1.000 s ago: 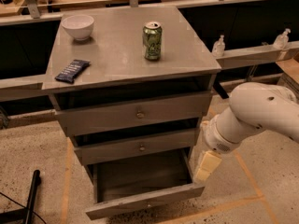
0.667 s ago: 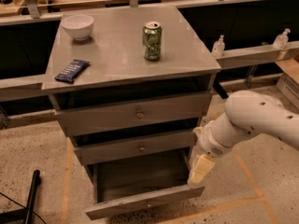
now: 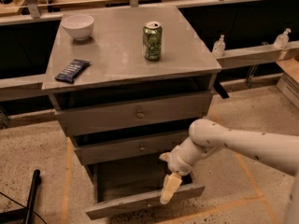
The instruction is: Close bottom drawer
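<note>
The bottom drawer (image 3: 140, 200) of the grey cabinet (image 3: 131, 111) stands pulled far out, its shallow box open and its slim front near the lower edge of the view. My gripper (image 3: 169, 189) hangs from the white arm (image 3: 238, 146) that reaches in from the right. It points down over the drawer's right front corner, just above the front panel. The middle drawer (image 3: 135, 146) and the top drawer (image 3: 133, 113) are each slightly out.
On the cabinet top stand a white bowl (image 3: 78, 26), a green can (image 3: 153, 41) and a dark snack bar (image 3: 72, 70). A black pole (image 3: 32, 195) lies on the floor at the lower left. A shelf rail with small bottles (image 3: 219, 45) runs behind on the right.
The arm has swung left and down. The gripper has moved from beside the cabinet's right side to over the bottom drawer's right front corner. The drawer has not moved.
</note>
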